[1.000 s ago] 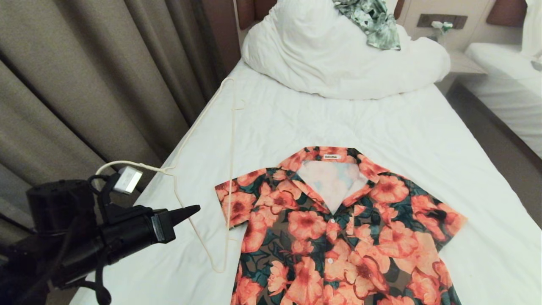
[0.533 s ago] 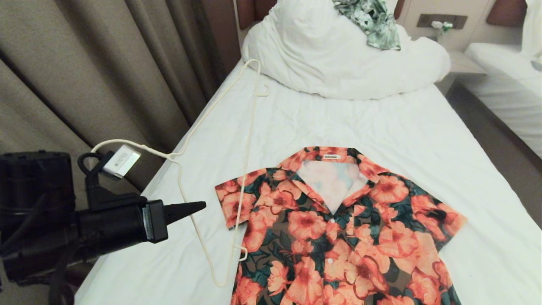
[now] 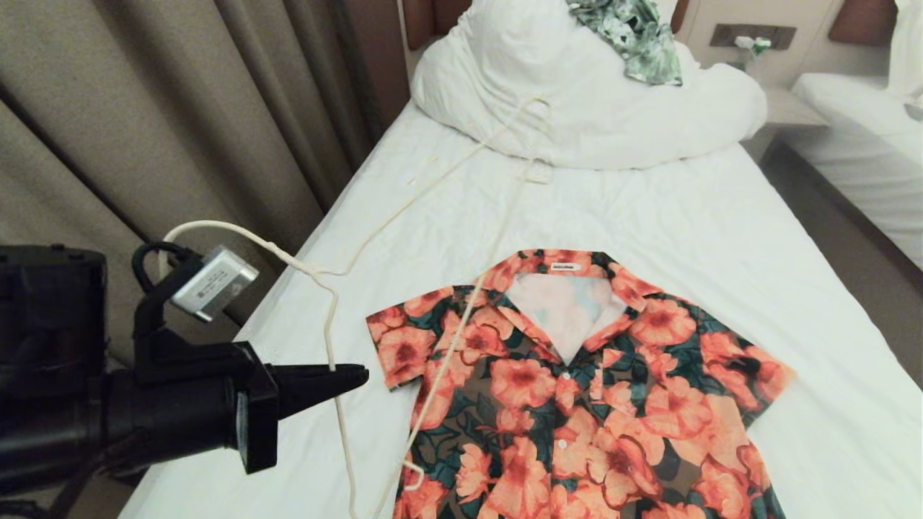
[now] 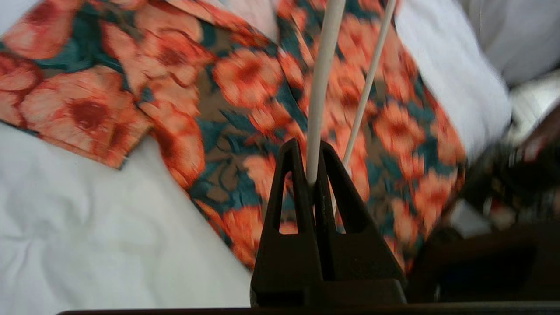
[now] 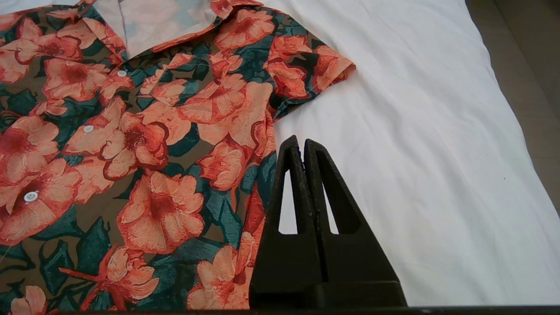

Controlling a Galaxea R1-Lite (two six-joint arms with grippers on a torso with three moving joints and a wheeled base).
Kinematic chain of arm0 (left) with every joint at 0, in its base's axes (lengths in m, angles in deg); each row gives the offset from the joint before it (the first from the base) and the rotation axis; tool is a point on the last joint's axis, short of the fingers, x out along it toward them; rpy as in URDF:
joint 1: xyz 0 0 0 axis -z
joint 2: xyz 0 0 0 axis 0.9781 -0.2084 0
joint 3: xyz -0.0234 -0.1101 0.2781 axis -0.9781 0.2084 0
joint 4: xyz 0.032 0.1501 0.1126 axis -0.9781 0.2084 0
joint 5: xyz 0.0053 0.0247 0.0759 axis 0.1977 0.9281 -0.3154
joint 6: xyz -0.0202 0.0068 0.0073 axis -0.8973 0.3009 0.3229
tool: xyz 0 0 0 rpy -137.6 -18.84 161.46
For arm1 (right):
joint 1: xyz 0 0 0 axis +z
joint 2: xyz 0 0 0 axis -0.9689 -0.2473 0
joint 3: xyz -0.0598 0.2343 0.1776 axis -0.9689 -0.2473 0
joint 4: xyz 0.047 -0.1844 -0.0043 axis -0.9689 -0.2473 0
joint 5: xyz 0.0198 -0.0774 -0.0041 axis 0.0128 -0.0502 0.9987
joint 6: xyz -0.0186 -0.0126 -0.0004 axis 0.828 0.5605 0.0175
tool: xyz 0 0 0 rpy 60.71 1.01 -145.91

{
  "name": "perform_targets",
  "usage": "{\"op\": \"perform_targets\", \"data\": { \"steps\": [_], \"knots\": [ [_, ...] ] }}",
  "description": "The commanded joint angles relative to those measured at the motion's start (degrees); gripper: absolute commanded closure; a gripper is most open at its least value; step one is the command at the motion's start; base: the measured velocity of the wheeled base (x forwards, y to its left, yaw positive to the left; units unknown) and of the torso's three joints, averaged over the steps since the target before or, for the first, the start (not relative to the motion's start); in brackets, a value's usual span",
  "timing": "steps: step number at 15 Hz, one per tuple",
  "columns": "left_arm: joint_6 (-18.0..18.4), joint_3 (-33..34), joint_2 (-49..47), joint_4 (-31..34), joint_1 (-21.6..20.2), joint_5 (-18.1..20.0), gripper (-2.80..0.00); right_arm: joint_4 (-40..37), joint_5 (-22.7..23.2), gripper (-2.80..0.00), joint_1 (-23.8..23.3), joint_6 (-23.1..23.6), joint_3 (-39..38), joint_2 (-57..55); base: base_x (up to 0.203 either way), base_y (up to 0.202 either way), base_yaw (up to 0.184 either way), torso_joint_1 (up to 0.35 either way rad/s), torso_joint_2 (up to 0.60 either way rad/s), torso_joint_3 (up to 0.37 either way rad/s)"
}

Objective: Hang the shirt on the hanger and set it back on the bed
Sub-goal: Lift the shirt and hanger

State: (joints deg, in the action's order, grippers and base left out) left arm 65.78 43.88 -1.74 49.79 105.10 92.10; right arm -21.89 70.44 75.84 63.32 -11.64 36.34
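Nearest, the left pincer [image 3: 357, 375], black and wedge-shaped, is clamping one thin arm of the cream wire hanger [image 3: 461, 328] and holding it above the left edge of the bed [image 3: 649, 209]. The right pincer [image 5: 302, 146] is hanging shut and empty over the shirt's far sleeve side. The shirt [image 3: 577, 389], soft fabric with large coral flowers on dark green and brown, is lying flat and collar-open on the smooth white sheet. The hanger's triangular frame is slanting across the near sleeve, its far corner reaching toward the bulky, creased duvet [image 3: 577, 108]. A green leaf-patterned garment [image 3: 634, 36] is resting crumpled on top.
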Motion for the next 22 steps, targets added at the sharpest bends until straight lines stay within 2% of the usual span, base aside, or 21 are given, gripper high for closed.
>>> {"op": "perform_targets", "data": {
  "steps": [1, 2, 4, 10, 12, 22],
  "knots": [
    [3.47, -2.45, 2.14, 5.56, 2.59, -1.51, 0.0, 0.03, 0.02, 0.0, 0.02, 0.01, -0.09, 0.04, 0.0, 0.0, 0.0, 0.0, 0.0, 0.0],
    [5.54, -3.08, 2.2, 6.87, 4.24, -3.9, 0.0, -0.05, 0.02, 0.0, 0.02, 0.01, -0.09, 0.04, 0.0, 0.0, 0.0, 0.0, 0.0, 0.0],
    [6.87, -3.68, 1.86, 7.48, 6.94, -6.9, 0.0, -0.03, 0.02, 0.0, 0.02, 0.01, -0.09, 0.04, 0.0, 0.0, 0.0, 0.0, 0.0, 0.0],
    [14.38, -3.03, 0.96, 7.76, 7.09, -9.41, 0.0, 0.03, 0.02, 0.0, 0.02, 0.01, -0.09, 0.04, 0.0, 0.0, 0.0, 0.0, 0.0, 0.0],
    [14.82, -2.6, 0.21, 7.63, 7.14, -10.3, 0.0, -0.06, 0.02, 0.0, 0.02, 0.01, -0.09, 0.04, 0.0, 0.0, 0.0, 0.0, 0.0, 0.0],
    [14.73, -2.64, -1.22, 6.72, 7.59, -9.95, 0.0, 0.01, 0.02, 0.0, 0.02, 0.01, -0.09, 0.03, 0.0, 0.0, 0.0, 0.0, 0.0, 0.0]
  ]
}}
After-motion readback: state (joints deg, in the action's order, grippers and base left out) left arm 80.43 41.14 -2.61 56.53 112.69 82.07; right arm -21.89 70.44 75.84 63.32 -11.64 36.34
